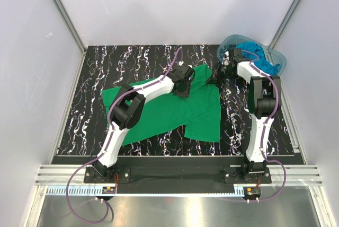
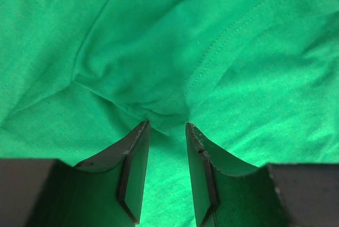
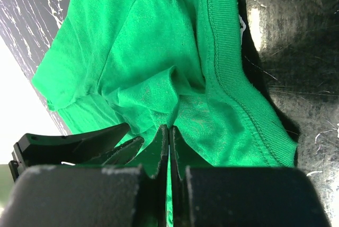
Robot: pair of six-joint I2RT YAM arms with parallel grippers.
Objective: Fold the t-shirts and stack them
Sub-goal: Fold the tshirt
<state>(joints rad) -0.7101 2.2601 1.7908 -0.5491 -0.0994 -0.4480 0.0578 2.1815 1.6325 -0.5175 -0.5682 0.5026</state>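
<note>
Green t-shirt [image 1: 175,111]: spread loosely mid-table [image 1: 95,78], one corner reaching far right.
Left gripper [image 2: 167,127]: fingers apart, tips on a pucker of its cloth.
Right gripper [image 3: 168,130]: fingers together, pinching green cloth beside the ribbed band.
Blue t-shirts [image 1: 260,53]: heaped in the tub [image 1: 284,60], far right corner.

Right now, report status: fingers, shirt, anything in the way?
Left fingers open over green t-shirt. Right fingers shut on it near collar. Turquoise t-shirts in plastic tub, nothing blocking.
</note>
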